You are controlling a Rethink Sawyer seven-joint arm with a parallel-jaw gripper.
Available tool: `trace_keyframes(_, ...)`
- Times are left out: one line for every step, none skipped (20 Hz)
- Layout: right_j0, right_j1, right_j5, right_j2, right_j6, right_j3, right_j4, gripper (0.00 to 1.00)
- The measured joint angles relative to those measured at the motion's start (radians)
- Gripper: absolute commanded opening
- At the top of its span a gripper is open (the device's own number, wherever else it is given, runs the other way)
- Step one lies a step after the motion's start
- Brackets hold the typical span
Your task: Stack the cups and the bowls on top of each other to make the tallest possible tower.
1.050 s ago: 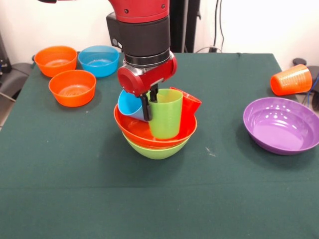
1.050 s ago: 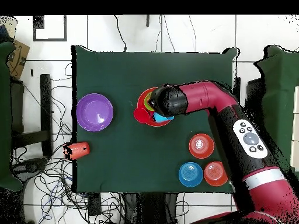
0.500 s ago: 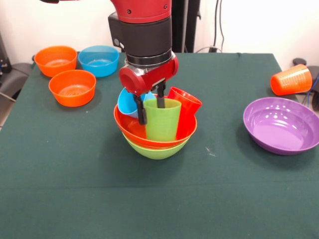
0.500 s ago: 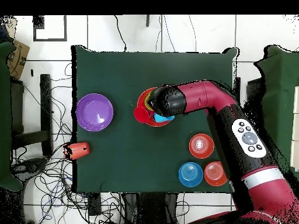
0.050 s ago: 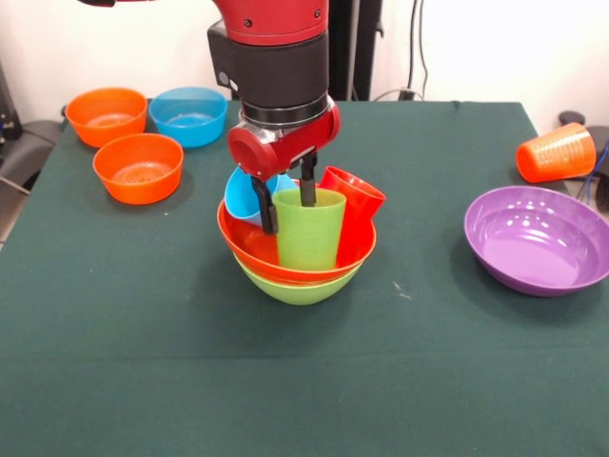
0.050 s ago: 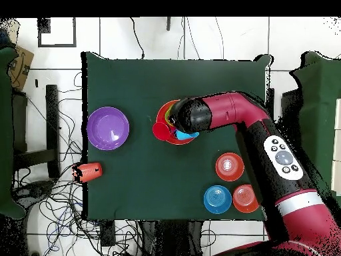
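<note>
We judge the lime green cup [image 5: 310, 228] is just being placed upright in the orange-red bowl [image 5: 249, 246] at frame centre; our end effector [image 5: 285, 202] straddles its rim, spread. Next, lift clear.

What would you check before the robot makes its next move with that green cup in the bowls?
1. Lime green cup upright in the orange-red bowl: ok.
2. End effector fingers apart, one either side of the cup's wall: ok.
3. Fingers off the cup: cannot tell.
4. Red cup and light blue cup upright: not ok, both lean.
5. Orange-red bowl nested in the lime green bowl: ok.
6. Purple bowl and orange cup away from the stack: ok.
</note>
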Motion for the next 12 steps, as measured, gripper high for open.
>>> trace_keyframes(0.0,0.0,0.004,0.0,0.0,0.0,-0.001,1.0)
trace_keyframes(0.0,0.0,0.008,0.0,0.0,0.0,-0.001,1.0)
trace_keyframes(0.0,0.0,0.008,0.0,0.0,0.0,-0.001,1.0)
trace_keyframes(0.0,0.0,0.008,0.0,0.0,0.0,-0.002,1.0)
trace_keyframes(0.0,0.0,0.008,0.0,0.0,0.0,-0.002,1.0)
trace_keyframes(-0.001,0.0,0.008,0.0,0.0,0.0,-0.002,1.0)
trace_keyframes(-0.003,0.0,0.008,0.001,0.0,0.0,-0.002,1.0)
trace_keyframes(-0.004,0.0,0.008,0.002,0.0,0.0,-0.002,1.0)
trace_keyframes(-0.006,0.0,0.008,0.003,0.0,0.0,-0.002,1.0)
trace_keyframes(-0.009,0.0,0.008,0.005,0.0,0.0,-0.001,1.0)
trace_keyframes(-0.012,0.0,0.008,0.007,0.0,0.0,-0.001,1.0)
trace_keyframes(-0.021,-0.002,0.008,0.014,0.0,0.001,0.001,1.0)
